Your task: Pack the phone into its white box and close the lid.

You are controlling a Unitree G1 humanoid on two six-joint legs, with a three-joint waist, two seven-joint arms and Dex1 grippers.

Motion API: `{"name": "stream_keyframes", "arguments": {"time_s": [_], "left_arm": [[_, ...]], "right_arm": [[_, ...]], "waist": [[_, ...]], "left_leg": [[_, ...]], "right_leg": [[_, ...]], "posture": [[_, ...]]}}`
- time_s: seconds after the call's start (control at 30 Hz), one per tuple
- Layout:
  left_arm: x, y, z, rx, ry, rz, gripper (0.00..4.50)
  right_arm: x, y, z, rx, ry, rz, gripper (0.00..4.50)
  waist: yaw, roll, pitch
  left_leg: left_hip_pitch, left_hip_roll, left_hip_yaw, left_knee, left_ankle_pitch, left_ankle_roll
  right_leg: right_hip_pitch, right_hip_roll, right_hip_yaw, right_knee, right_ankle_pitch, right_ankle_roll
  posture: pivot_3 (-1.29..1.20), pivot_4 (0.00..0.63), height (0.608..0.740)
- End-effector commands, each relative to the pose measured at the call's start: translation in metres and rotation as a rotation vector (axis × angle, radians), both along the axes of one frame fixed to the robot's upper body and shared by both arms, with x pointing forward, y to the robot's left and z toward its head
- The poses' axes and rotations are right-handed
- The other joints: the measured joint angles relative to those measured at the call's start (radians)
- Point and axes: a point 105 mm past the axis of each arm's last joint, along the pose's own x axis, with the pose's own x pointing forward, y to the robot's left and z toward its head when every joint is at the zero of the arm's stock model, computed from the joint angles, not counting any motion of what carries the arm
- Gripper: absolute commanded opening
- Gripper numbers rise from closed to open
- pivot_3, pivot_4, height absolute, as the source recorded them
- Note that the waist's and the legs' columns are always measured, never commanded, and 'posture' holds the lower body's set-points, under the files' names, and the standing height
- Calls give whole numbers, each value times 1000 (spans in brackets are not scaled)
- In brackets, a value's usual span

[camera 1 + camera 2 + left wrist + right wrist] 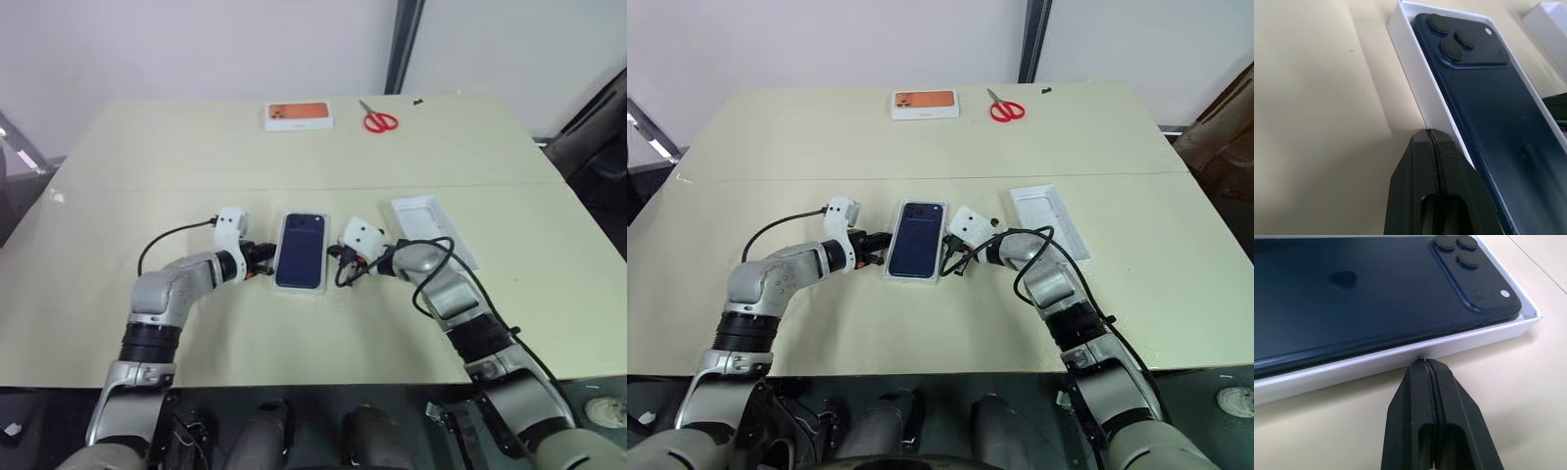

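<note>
Phone (300, 250), a slim dark navy-blue handset with a glossy back and a three-lens camera bump at its far corner, lies face down inside the shallow white rectangular cardboard box (1400, 362) in the middle of the pale beige table (294, 157). The left gripper (1429, 133) has its two black fingers pressed fully together, tips against the box's left wall. The right gripper (1425, 363) is likewise pinched closed on nothing, tips meeting the box's right wall. A white moulded tray-like piece (431, 225) rests on the table to the right of the right arm. At the far edge sit a white box with an orange picture (299, 116) and red-handled scissors (379, 119), apart from each other.
</note>
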Motion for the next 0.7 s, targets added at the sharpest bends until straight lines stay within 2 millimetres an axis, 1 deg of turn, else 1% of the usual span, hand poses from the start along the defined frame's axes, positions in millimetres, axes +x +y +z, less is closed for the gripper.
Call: {"name": "stream_keyframes", "arguments": {"time_s": [0.03, 0.07, 0.13, 0.2, 0.3, 0.37, 0.47, 0.6, 0.7], "left_arm": [[1, -32, 9, -29, -30, -92, 0], [2, -35, 9, -32, -30, -98, 0], [3, -47, 11, -44, -37, -125, 0], [3, -58, 12, -47, -48, -154, 0], [8, -64, 10, -28, -59, -167, 0], [9, -68, 11, -53, -49, -178, 0], [9, -70, 11, -44, -59, -191, 0], [9, -66, 8, -34, -63, -184, 0], [6, -62, 8, -34, -72, -189, 0]], "right_arm": [[7, -11, 23, -4, -79, -1, 10], [7, -14, 23, -11, -80, -5, 10], [9, -30, 21, -35, -78, -39, 10], [10, -40, 20, -49, -70, -60, 10], [5, -45, 16, -59, -46, -56, 10], [2, -46, 14, -64, -43, -61, 10], [2, -47, 13, -65, -43, -72, 10], [0, -46, 15, -53, -33, -73, 10], [3, -49, 17, -64, -58, -89, 10]], "waist": [[6, 0, 0], [6, 0, 0], [6, 0, 0], [7, 0, 0], [5, 0, 0], [4, 0, 0], [3, 0, 0], [3, 0, 0], [2, 0, 0]], "left_leg": [[0, 0, 0, 0, 0, 0], [0, 0, 0, 0, 0, 0], [0, 0, 0, 0, 0, 0], [0, 0, 0, 0, 0, 0], [0, 0, 1, 0, 0, 0], [0, 0, 1, 0, 0, 0], [0, 0, 1, 0, 0, 0], [0, 0, 1, 0, 0, 0], [0, 0, 1, 0, 0, 0]], "right_leg": [[0, 0, 0, 0, 0, 0], [0, 0, 0, 0, 0, 0], [0, 0, 0, 0, 0, 0], [0, 0, 0, 0, 0, 0], [0, 0, 0, 0, 0, 0], [0, 0, 0, 0, 0, 0], [0, 0, 0, 0, 0, 0], [0, 0, 0, 0, 0, 0], [0, 1, 0, 0, 0, 0]], "posture": [[0, 150, 734], [0, 150, 734], [0, 150, 734], [0, 150, 734], [0, 150, 734], [0, 150, 734], [0, 150, 734], [0, 150, 734], [0, 150, 734]]}}
